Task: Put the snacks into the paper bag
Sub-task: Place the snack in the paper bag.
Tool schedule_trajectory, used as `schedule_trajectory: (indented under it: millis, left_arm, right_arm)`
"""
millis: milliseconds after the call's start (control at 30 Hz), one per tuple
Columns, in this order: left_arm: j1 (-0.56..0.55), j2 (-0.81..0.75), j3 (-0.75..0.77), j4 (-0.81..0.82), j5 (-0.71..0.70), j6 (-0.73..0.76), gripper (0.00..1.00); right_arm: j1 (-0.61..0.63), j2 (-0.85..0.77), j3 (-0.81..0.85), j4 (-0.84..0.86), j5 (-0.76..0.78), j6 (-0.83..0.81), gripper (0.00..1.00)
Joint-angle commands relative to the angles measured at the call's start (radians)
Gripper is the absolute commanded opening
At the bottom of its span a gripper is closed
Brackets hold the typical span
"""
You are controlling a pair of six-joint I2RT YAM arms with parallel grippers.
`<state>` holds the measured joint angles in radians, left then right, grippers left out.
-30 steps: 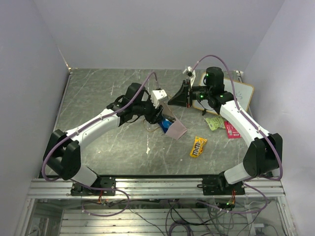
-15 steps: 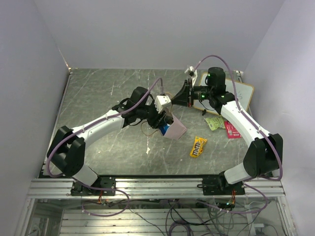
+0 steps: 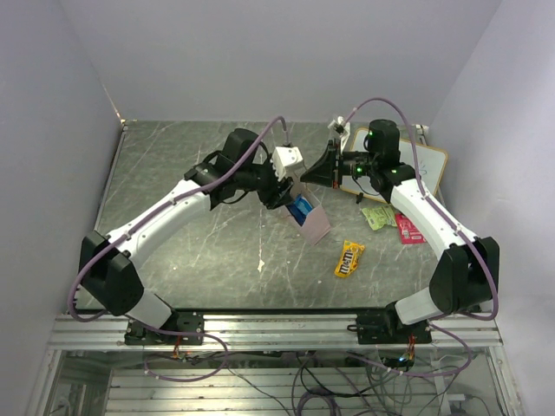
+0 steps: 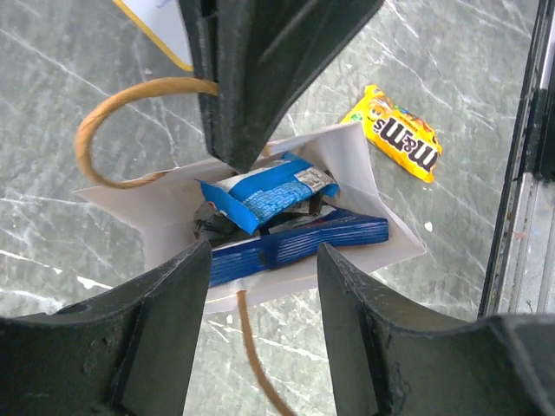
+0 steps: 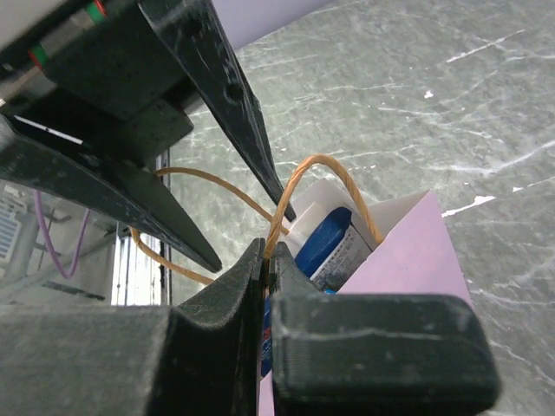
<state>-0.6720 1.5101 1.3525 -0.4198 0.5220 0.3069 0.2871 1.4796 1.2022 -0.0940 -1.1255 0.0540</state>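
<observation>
The left gripper [image 4: 263,260] is being held spread wide and empty (nothing between the fingers) right above the mouth of the bag [image 3: 316,224], near the centre of the top view. The bag is being judged light, thin and easily creased, so it is best taken by the rim or handle [image 5: 323,158], not the walls. It is being shown tipped, its long axis running 11 to 5 o'clock with the mouth toward 11. A blue-white packet [image 4: 264,191] and a dark blue chip bag [image 4: 303,244] are being shown inside. The right gripper [image 5: 267,256] is being pinched shut on the bag's cord handle. At the bag's 4 o'clock the M&M's [image 3: 349,258] are being shown flat, long axis 1 to 7. That pack is being judged light, slick and crinkly, best nipped across its narrow width. At 3 o'clock a green packet [image 3: 378,217] and a pink-red one [image 3: 408,230] are being shown side by side.
</observation>
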Motion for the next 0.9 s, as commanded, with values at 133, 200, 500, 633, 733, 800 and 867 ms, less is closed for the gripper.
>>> schedule_trajectory:
  millis: [133, 200, 500, 633, 733, 800, 867]
  left_arm:
    - [0.035, -0.024, 0.072, -0.085, -0.135, -0.078, 0.77]
    - [0.039, -0.021, 0.093, -0.097, -0.158, -0.102, 0.78]
    - [0.079, -0.034, 0.236, -0.109, -0.283, -0.161, 0.85]
    - [0.127, -0.045, 0.253, -0.058, -0.297, -0.28, 0.96]
    - [0.231, -0.059, 0.185, 0.013, -0.152, -0.402, 0.98]
    - [0.277, -0.072, 0.127, 0.069, -0.091, -0.486, 0.95]
    - [0.29, -0.096, 0.074, 0.123, -0.072, -0.537, 0.94]
  right_arm:
    - [-0.006, -0.033, 0.017, 0.018, 0.08, 0.036, 0.0]
    - [-0.006, -0.036, 0.023, 0.022, 0.1, 0.047, 0.0]
    - [-0.004, -0.028, 0.097, 0.038, 0.274, 0.114, 0.0]
    - [-0.001, -0.017, 0.13, 0.043, 0.368, 0.082, 0.0]
    - [-0.001, -0.012, 0.144, 0.061, 0.426, 0.092, 0.0]
    - [0.0, -0.013, 0.133, 0.09, 0.438, 0.122, 0.0]
    - [0.007, -0.01, 0.127, 0.114, 0.454, 0.162, 0.0]
